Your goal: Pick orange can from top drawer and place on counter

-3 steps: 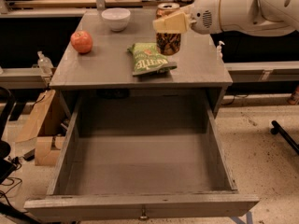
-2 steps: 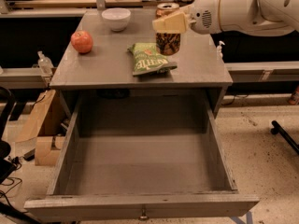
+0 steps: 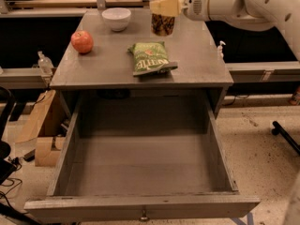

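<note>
The grey counter (image 3: pixel 201 64) has a green bag (image 3: pixel 149 58) near its front edge, with bare board from the bag to the right edge. Behind the bag, near the back edge, the orange can (image 3: pixel 162 26) is upright. The gripper (image 3: pixel 165 6) reaches in from the right and clasps its top. An apple (image 3: pixel 82 41) sits left of the bag, and a white bowl (image 3: pixel 116 18) behind-left. Below the bag, the top drawer (image 3: pixel 140 204) stands pulled out.
</note>
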`<state>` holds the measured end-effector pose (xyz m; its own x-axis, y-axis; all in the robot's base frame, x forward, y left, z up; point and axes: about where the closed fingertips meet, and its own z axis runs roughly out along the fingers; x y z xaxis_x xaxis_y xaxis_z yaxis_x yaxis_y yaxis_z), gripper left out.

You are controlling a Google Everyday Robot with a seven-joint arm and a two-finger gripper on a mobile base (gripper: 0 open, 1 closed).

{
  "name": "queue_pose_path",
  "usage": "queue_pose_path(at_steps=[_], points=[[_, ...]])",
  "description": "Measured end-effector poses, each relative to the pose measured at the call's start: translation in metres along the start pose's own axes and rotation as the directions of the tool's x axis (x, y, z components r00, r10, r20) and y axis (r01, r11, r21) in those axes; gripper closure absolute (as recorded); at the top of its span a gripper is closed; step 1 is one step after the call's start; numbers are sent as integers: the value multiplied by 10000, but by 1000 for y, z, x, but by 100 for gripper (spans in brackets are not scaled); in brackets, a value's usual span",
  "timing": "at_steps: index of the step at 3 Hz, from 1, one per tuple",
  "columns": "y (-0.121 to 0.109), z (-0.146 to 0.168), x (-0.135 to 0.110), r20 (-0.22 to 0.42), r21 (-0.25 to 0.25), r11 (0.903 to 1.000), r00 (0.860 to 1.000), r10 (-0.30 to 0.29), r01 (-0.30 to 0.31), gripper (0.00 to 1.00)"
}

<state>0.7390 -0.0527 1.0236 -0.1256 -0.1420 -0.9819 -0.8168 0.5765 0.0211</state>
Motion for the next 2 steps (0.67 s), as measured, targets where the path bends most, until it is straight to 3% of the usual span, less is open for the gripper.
queue_pose_path(at_steps=[1, 2], points=[[-46, 18, -17, 9, 1088, 9941, 10000, 12, -12, 100], [-102, 30, -15, -179, 2312, 9724, 9991, 379, -327, 100]])
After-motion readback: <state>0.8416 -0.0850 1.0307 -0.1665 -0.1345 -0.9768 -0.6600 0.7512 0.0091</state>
